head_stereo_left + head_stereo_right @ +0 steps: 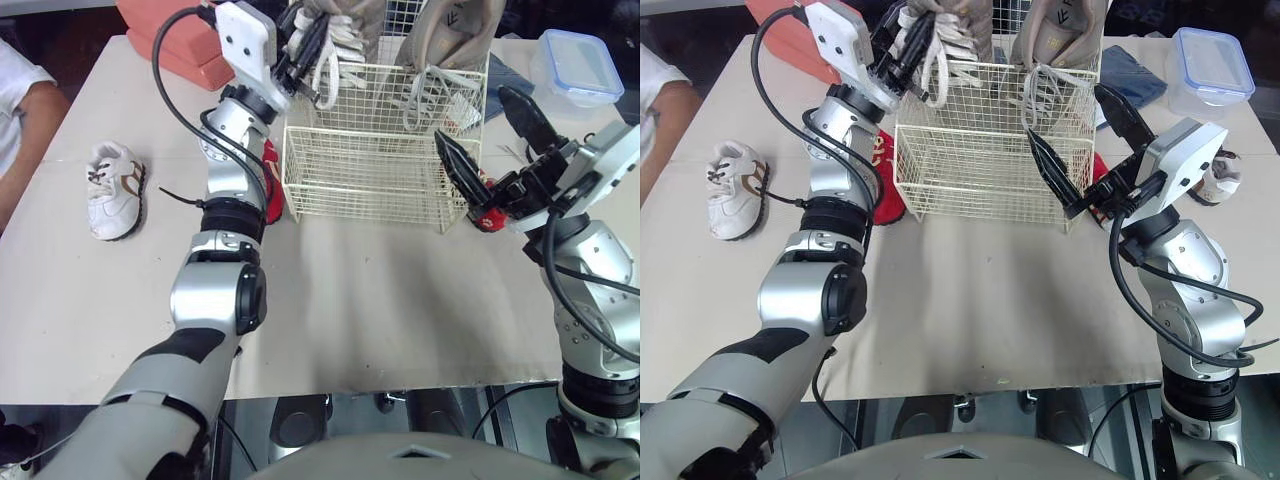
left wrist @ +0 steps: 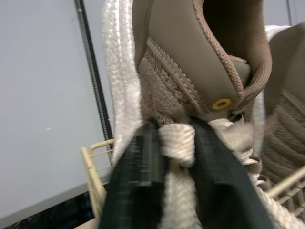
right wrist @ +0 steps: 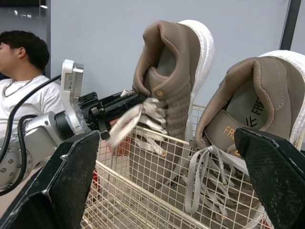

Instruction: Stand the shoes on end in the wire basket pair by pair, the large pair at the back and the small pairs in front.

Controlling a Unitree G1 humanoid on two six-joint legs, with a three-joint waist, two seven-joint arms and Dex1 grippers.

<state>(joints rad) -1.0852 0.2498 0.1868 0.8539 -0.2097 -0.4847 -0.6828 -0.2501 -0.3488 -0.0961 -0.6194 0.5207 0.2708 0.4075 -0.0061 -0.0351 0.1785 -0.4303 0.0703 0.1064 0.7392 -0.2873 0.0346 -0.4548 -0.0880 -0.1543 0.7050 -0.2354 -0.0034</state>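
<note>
The left gripper (image 2: pixel 176 138) is clenched on a white lace (image 2: pixel 177 191) of the left tan shoe (image 3: pixel 174 81), with a black finger pressed to either side of it, high at the far left corner of the wire basket (image 1: pixel 370 170). That shoe stands on end, heel up, in the far part of the basket, and the right tan shoe (image 3: pixel 257 109) stands the same way just beside it, its laces spilling over the wire. The right gripper (image 1: pixel 1087 140) hangs released at the basket's right side, fingers spread wide and grasping nothing. The basket sits toward the far side of the pale table (image 1: pixel 380 300). Against its left wall lies a red object (image 1: pixel 271 190), partly hidden by the left arm, and a second red object (image 1: pixel 487 218) lies at its near right corner. A small white shoe (image 1: pixel 112 190) lies well apart to the left, and another small white shoe (image 1: pixel 1222 180) sits past the right wrist. A clear plastic box (image 1: pixel 578 65) rests at the far right, and a person (image 3: pixel 24 71) in a white shirt sits to the left.
</note>
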